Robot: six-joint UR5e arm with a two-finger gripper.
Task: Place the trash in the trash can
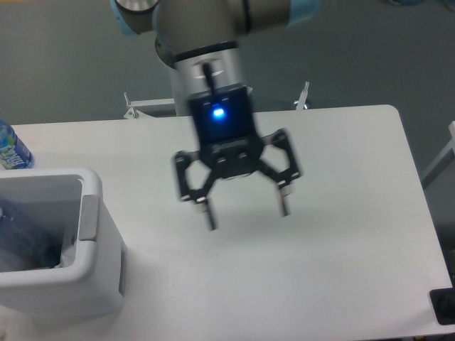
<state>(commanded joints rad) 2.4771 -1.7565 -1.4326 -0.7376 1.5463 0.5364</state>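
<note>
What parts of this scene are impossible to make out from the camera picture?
- Trash can contents: its near wall hides most of the inside; only a dim, unclear jumble shows, so single items cannot be told apart.
- Trash can's left side: cut off by the picture's left edge.
- Blue-label bottle: cut off by the left edge; label too small to read.
- Gripper: open and empty, but blurred, so its fingertips lack detail.
- Arm: upper part cut off by the top edge.
</note>
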